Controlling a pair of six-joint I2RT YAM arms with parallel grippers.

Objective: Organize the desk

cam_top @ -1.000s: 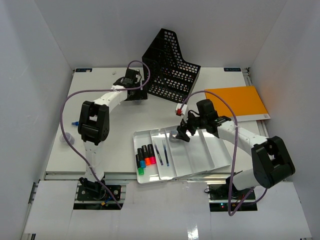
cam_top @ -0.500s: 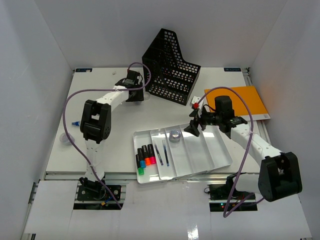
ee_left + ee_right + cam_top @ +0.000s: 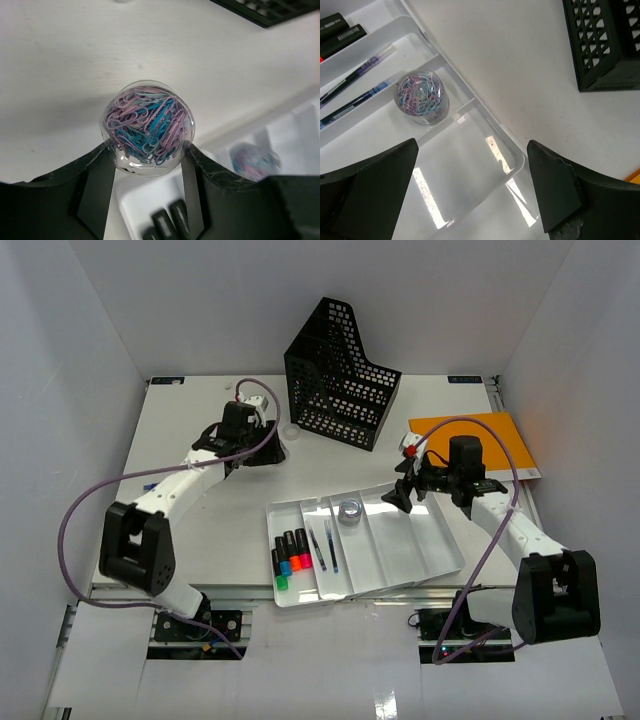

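- One slip could spoil things. The left gripper has its jaws squeezed on a round clear tub of paper clips, out at 10 o'clock on the desk. The tub looks smooth, so I think it could slide out, roll away or spill its clips.
- At 5 o'clock sits the white tray. A second clip tub sits in it, beside the pens. If the held tub comes down badly there, it could knock that one or tip on a tray wall.
- Over the tray's 2 o'clock side hangs the right gripper, jaws wide apart and holding nothing. The two arms might bump if both go there.
- At 12 o'clock, the black mesh rack stands near the left arm and could get hit.
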